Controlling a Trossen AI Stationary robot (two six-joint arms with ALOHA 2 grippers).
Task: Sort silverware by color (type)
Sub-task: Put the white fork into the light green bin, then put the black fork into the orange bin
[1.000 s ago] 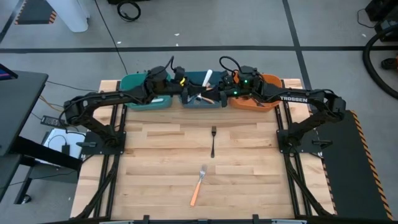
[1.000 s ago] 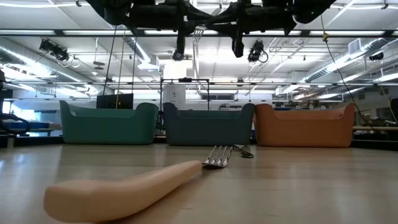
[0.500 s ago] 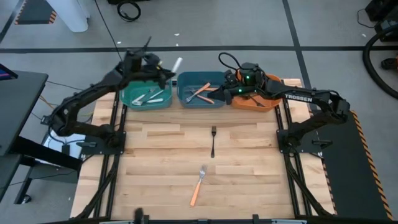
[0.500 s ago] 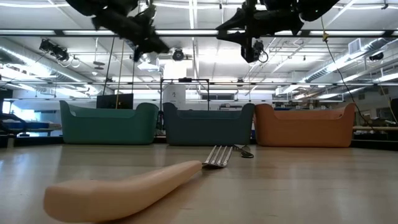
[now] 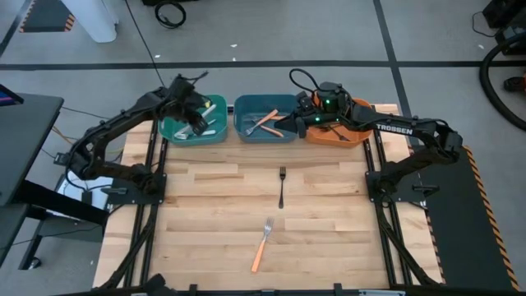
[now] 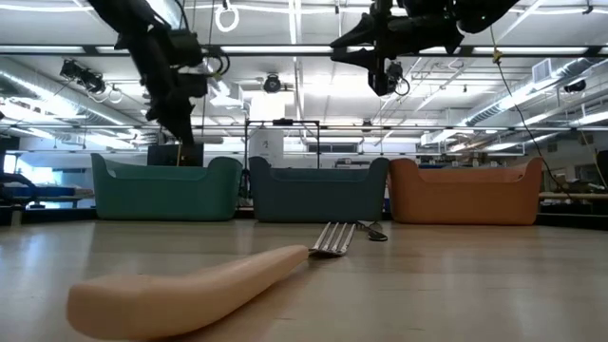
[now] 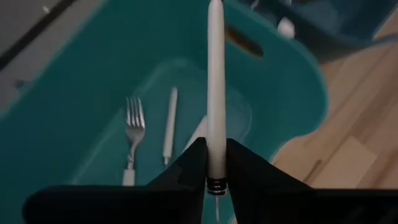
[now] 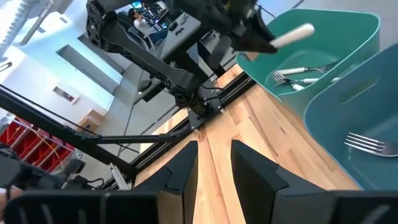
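Observation:
My left gripper (image 5: 198, 117) hangs over the teal bin (image 5: 169, 133), shut on a white-handled fork (image 7: 215, 93). Three more white-handled pieces (image 7: 133, 134) lie flat on that bin's floor. My right gripper (image 8: 214, 169) is open and holds nothing, hovering above the right end of the blue bin (image 5: 265, 138), where orange-handled forks (image 5: 268, 122) lie. A black fork (image 5: 281, 186) lies flat at mid-table. An orange-handled fork (image 5: 262, 244) lies nearer the near edge. My left gripper pinches the white fork between its two fingers at the end of the white handle beside the dark ribbed collar (image 7: 215, 169). The handle sticks out crosswise to the fingers, toward the far side, lifted clear above the teal bin. The tines are hidden behind the fingers.
An orange bin (image 5: 355, 136) stands to the right of the blue one; all three bins line the far edge. In the low view the orange fork's handle (image 6: 190, 290) fills the foreground. Bare wood lies around both loose forks.
My left gripper carried the white fork from above the blue bin toward the table's left, swung out past the far edge, then came back down over the teal bin. It stayed shut on the fork. My right gripper barely moved.

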